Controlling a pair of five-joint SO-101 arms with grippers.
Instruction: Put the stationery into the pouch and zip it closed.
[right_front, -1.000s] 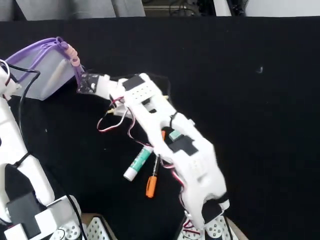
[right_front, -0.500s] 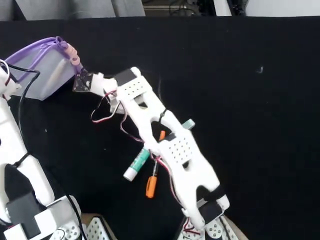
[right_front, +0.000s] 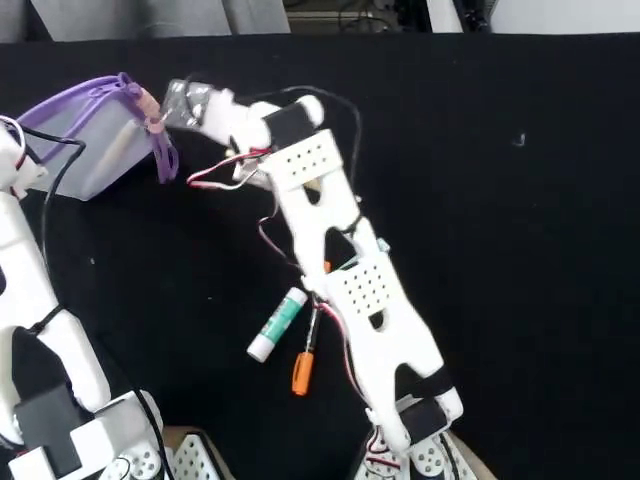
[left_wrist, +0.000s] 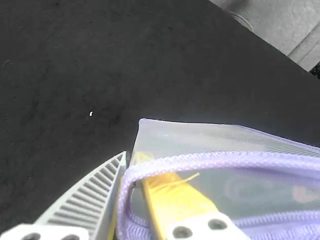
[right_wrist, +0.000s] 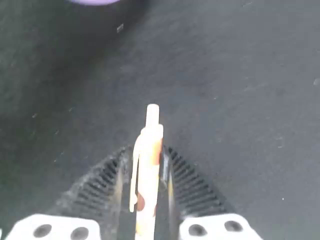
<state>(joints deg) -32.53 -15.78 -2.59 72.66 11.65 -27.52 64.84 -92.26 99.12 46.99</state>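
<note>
Tabletop (right_front: 520, 250), black, spans the scene. Across it the right arm (right_front: 350, 290) stretches from the near edge toward the far left, and the left arm (right_front: 30, 290) stands at the left edge. Next in size is the pouch (right_front: 85, 150), translucent with a purple zip rim, at the far left. Its mouth edge is pinched by the left gripper (left_wrist: 129, 161), with 1 finger inside and 1 outside. The right gripper (right_front: 178, 98) hovers just beside the pouch's right corner, by a pink zip tag (right_front: 150, 112), and is clamped on an orange-and-white pen (right_wrist: 148, 150). The pen's long axis runs straight out along the fingers, with the purple rim ahead and off to 1 side. I judge the tip must line up over the open mouth before release. 2 more pieces, a green-and-white stick (right_front: 278, 324) and an orange marker (right_front: 303, 362), lie beside the right arm, well apart from the pouch.
</note>
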